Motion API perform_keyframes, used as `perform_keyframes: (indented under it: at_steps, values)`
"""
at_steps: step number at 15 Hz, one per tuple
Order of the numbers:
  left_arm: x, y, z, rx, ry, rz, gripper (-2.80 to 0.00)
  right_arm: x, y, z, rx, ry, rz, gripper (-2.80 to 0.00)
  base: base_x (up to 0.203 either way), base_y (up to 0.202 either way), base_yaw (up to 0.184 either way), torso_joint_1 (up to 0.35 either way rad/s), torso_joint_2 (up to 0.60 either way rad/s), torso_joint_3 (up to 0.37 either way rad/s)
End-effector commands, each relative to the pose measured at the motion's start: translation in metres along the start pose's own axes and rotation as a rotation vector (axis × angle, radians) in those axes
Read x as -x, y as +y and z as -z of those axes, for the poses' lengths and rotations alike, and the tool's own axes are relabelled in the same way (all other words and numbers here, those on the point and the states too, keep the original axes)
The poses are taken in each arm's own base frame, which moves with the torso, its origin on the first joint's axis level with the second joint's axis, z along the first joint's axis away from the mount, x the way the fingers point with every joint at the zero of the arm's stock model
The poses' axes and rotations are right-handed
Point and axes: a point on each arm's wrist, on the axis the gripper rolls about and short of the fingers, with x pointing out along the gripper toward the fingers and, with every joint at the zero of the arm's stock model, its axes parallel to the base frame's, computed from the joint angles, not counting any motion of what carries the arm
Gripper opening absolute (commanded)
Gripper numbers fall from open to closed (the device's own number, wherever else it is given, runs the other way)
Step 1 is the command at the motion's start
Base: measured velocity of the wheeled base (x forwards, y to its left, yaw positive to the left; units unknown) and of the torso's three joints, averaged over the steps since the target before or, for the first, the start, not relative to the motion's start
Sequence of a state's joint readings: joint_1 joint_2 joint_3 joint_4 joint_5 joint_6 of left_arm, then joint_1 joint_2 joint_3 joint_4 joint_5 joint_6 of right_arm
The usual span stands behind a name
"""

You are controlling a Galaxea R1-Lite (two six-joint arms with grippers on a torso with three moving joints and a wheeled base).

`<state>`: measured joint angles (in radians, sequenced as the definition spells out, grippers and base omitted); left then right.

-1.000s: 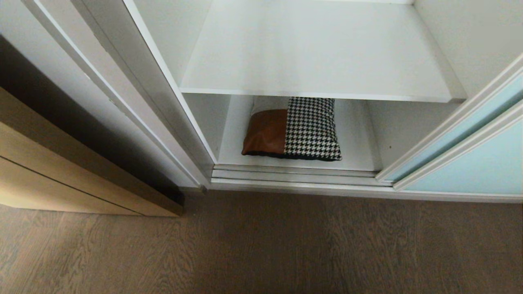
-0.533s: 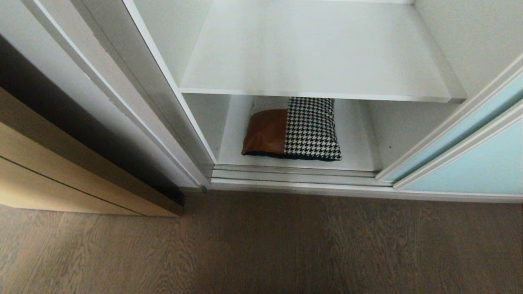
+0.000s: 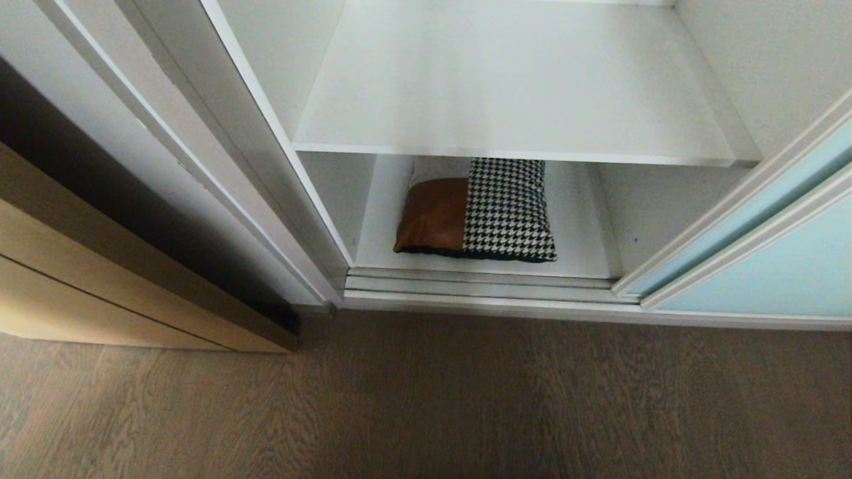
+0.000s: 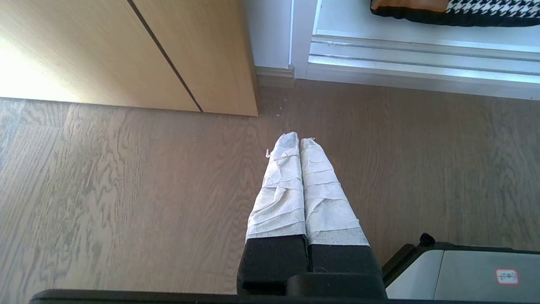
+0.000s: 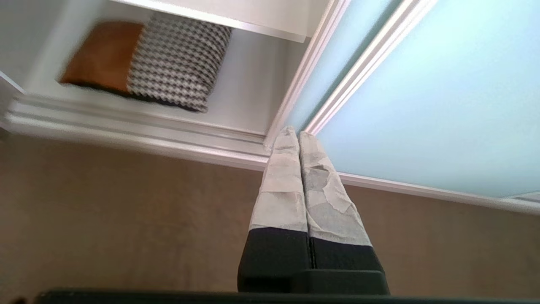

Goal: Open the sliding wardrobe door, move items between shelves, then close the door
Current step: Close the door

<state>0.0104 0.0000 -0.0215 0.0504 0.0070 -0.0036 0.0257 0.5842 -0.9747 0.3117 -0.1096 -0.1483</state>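
Standing open: door (image 3: 765,259), aqua glass, slid to the right end of the track (image 3: 479,286), which leaves the compartment clear to reach into. Bundle (image 3: 476,209): one, rust-brown and houndstooth over black, flat on the bottom shelf (image 3: 579,256), close to its front edge and left of centre, its back half tucked under the upper shelf (image 3: 512,100), which is bare, likely the destination. Right gripper (image 5: 293,134): fingers pressed together, holding nothing, aimed at the foot of the door frame above the floor (image 3: 426,399). Left gripper (image 4: 299,140): likewise closed and unladen, parked low over the floor near the tan door (image 4: 126,50). Neither arm shows from the head.
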Motion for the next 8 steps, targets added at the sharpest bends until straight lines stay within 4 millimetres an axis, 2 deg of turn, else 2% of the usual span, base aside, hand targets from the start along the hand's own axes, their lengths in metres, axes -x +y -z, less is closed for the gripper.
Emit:
perform_keyframes:
  at_steps: [1,5,8]
  values:
    - [0.0,0.0,0.0,-0.001,0.001,0.0,-2.8,-0.03,0.001,-0.011,0.034,0.07,0.021,-2.8,0.0,0.0,0.0,0.0,0.0,0.0]
    - [0.0,0.0,0.0,-0.001,0.002,-0.001,-2.8,-0.049,-0.001,-0.013,0.092,0.136,0.169,-2.8,0.0,0.0,0.0,0.0,0.0,0.0]
    - [0.0,0.0,0.0,0.0,0.002,-0.001,-2.8,-0.049,-0.002,-0.017,0.103,0.135,0.214,-2.8,0.0,0.0,0.0,0.0,0.0,0.0]
